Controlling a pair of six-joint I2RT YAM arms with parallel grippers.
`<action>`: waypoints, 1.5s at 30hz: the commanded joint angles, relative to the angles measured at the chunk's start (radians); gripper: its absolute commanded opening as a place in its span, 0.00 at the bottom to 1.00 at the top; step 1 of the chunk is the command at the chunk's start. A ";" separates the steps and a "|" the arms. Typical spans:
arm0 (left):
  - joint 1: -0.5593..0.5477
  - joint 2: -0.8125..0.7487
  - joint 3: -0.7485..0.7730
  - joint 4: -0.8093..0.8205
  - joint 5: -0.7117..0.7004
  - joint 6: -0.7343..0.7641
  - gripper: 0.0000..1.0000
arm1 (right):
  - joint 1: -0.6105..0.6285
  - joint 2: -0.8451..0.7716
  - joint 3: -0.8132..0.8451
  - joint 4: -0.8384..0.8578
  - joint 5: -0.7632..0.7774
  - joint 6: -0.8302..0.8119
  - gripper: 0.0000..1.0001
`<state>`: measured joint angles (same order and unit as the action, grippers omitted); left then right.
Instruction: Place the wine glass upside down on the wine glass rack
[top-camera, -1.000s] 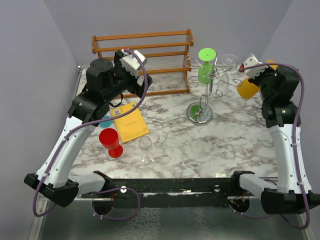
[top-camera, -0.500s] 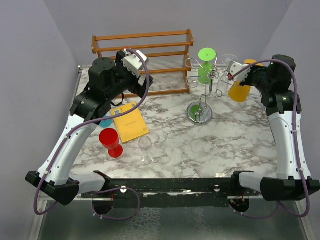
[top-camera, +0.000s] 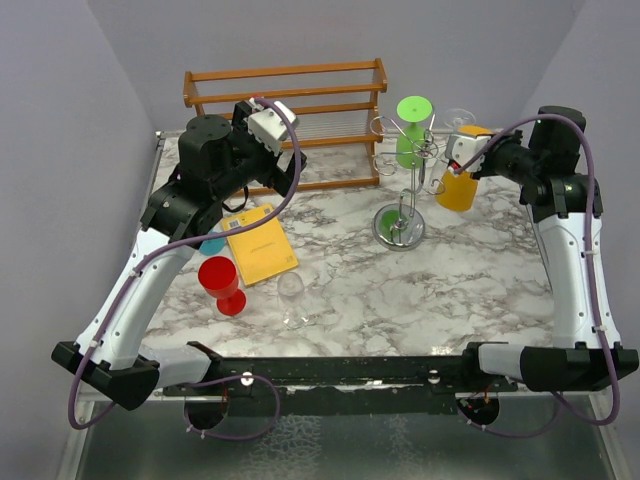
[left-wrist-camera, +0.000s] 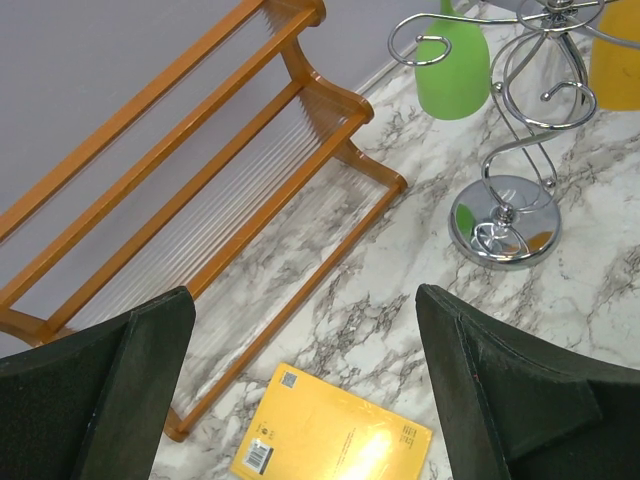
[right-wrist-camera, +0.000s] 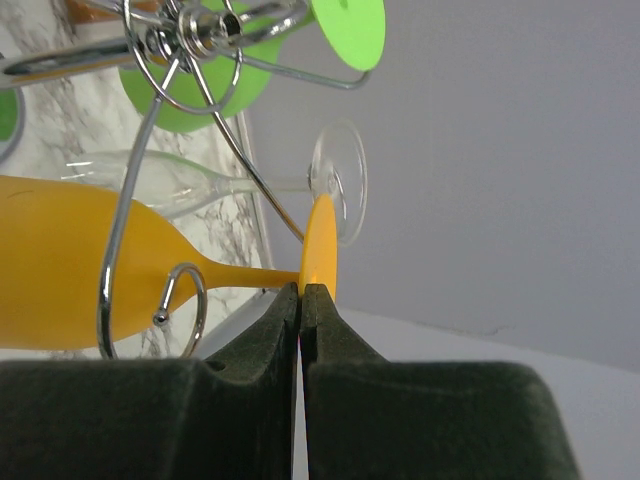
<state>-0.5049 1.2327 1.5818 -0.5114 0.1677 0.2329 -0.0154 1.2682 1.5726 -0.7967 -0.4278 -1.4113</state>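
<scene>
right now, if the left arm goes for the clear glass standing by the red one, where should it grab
Probably the thin stem of the clear glass, just under the bowl: it stands upright, so a level sideways pinch fits. Come from its right, where nothing stands close; the red glass stands to its left and the yellow book behind it.

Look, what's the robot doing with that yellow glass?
The right gripper is shut on the foot of the yellow wine glass, holding it bowl-down at the curled arms of the silver wire rack. A green glass and a clear glass hang there already. The left gripper is open by the wooden shelf, holding nothing.
</scene>
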 joint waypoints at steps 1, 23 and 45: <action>0.005 0.001 0.040 -0.005 0.021 0.009 0.96 | -0.006 0.009 0.038 -0.034 -0.133 -0.018 0.01; 0.005 -0.002 0.026 -0.005 0.042 0.020 0.96 | -0.006 -0.029 0.067 -0.137 -0.182 -0.034 0.01; 0.006 -0.019 0.011 -0.001 0.060 0.021 0.96 | -0.006 -0.101 -0.017 -0.113 0.023 0.001 0.01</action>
<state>-0.5034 1.2327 1.5917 -0.5186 0.1970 0.2462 -0.0151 1.1881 1.5681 -0.9291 -0.4828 -1.4265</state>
